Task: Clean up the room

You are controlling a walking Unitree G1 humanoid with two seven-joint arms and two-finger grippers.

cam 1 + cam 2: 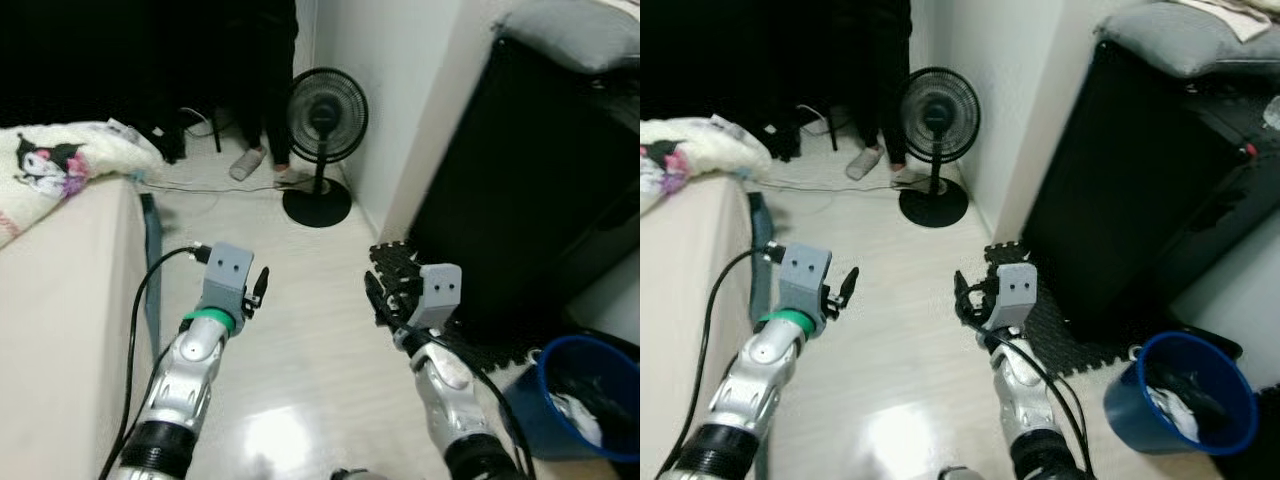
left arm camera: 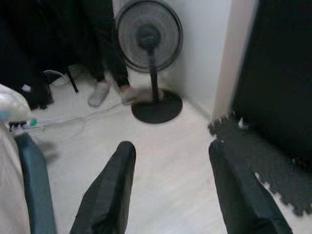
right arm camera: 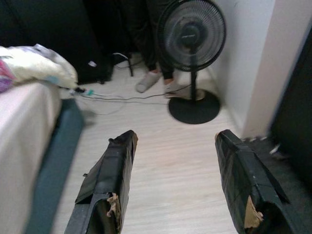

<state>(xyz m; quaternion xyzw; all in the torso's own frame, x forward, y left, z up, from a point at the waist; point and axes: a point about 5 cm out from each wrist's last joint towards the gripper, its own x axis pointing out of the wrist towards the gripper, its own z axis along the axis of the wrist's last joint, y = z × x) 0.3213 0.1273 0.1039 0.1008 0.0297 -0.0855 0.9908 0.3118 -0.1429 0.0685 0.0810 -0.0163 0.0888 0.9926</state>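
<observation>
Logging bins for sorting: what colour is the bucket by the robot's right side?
The bucket is dark blue, with white and dark items inside. It shows best in the right eye view.

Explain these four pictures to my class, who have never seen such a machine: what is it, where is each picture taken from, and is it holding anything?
This is a walking robot with two silver arms, each ending in a pincer of two black fingers. The two wide pictures come from cameras in its head, looking forward and down. In them its left pincer and right pincer reach out over a pale floor. The other two pictures come from a camera on each wrist, looking along that arm's fingers. Both pincers are open and hold nothing.

Ahead stands a black fan by the wall, with a person's legs beside it and a cable on the floor. On the robot's left is a bed with a blanket. On its right are a black cabinet, a dark foam mat and a blue bucket with rubbish in it.
</observation>
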